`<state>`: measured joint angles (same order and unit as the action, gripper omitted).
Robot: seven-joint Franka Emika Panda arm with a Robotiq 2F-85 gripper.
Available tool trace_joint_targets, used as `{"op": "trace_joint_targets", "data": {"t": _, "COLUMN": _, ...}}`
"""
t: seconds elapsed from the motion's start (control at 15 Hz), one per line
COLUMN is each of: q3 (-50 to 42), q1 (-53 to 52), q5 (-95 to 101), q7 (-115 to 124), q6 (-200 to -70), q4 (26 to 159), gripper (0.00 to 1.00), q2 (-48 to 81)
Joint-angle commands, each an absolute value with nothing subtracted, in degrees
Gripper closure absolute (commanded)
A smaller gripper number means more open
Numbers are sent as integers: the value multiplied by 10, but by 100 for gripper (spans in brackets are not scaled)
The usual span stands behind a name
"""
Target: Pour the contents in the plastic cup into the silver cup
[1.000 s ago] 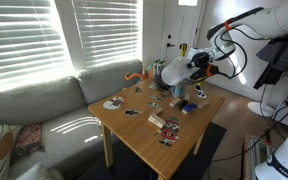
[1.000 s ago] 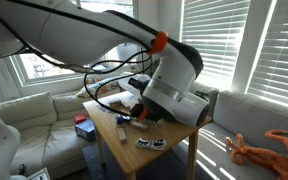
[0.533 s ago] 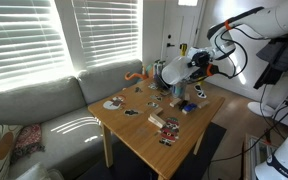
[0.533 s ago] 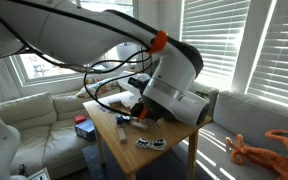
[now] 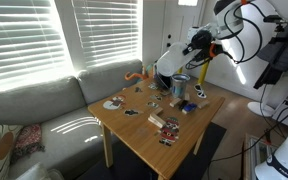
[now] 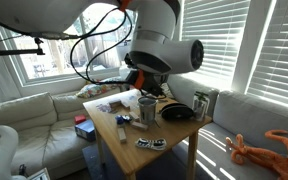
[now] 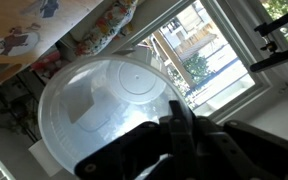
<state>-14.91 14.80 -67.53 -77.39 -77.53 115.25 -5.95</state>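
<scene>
- My gripper (image 5: 187, 60), upper right of centre in an exterior view, is clamped on the plastic cup (image 5: 167, 68), which hangs tilted in the air above the table (image 5: 134, 135).
- The silver cup (image 5: 181, 86) stands upright just below and beside it. If I tip further before the mouth is over that rim, nothing would spill, as the plastic cup is empty.
- The see-through plastic cup fills part of the wrist view. It could slip between my fingers as the tilt steepens.
- Dropping too low risks knocking the silver cup over.
</scene>
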Motion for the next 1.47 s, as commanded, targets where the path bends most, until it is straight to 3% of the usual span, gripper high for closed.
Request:
{"op": "trace_joint_targets", "data": {"t": 0.0, "q3": -110, "q1": 123, "q5": -612, "q7": -668, "q6": -858, "q4": 1115, "gripper": 99, "q2": -96}}
{"op": "trace_joint_targets", "data": {"t": 0.87, "q3": -8, "q1": 22, "q5": -255, "q7": -350, "q6": -1059, "q4": 992, "gripper": 99, "q2": -26}}
{"op": "trace_joint_targets", "data": {"t": 1.4, "q3": -25, "q1": 18, "q5": -297, "q7": -393, "q6": -1052, "q4": 1022, "gripper": 96, "q2": -47}}
